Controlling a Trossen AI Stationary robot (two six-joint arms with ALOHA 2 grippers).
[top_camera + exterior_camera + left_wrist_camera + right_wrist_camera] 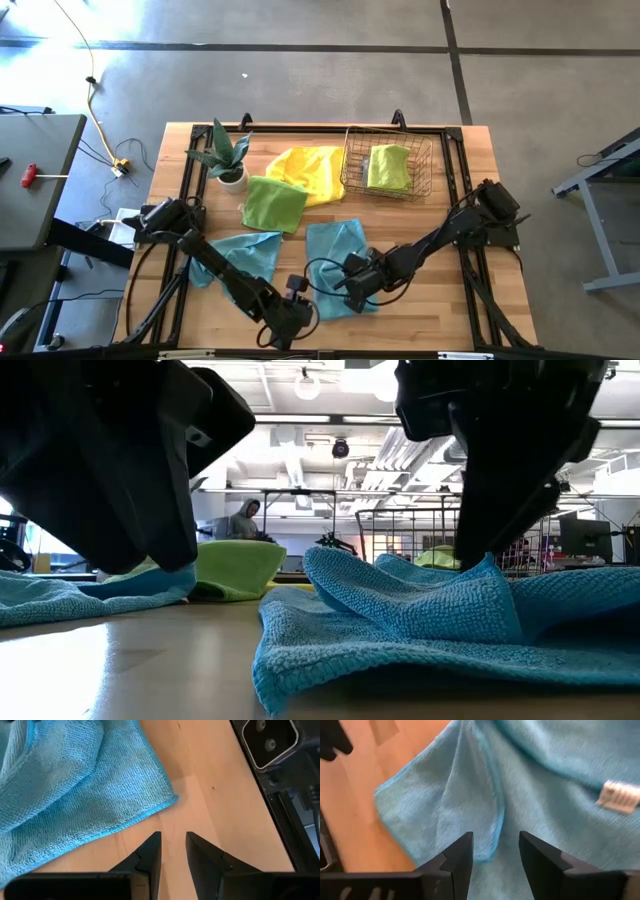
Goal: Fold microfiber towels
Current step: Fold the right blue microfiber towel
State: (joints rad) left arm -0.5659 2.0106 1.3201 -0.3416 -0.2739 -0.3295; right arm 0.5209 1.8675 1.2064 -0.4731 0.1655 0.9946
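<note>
Two teal towels lie on the wooden table: one at the left (240, 255), one crumpled near the middle (335, 262). My right gripper (496, 845) is open, low over the middle towel (530, 780), with a raised fold edge (496, 815) just ahead of its fingertips. My left gripper (173, 842) is open over bare wood near the table's near edge, just short of a corner (167, 801) of that towel. A lime green towel (273, 203) and a yellow towel (308, 170) lie farther back. My right gripper comes at the middle teal towel from above, with the fold edge (496, 822) in line with the gap between its fingers. In the low view the towel rises in a ridge (490, 575) right under the gripper. Whether the fingers touch the cloth, I cannot tell.
A wire mesh basket (350, 175) at the back right holds another lime green towel (388, 167). A small potted plant (228, 155) stands at the back left. Black frame bars (185, 200) run along the table's sides. Bare wood shows at the near right (430, 310).
</note>
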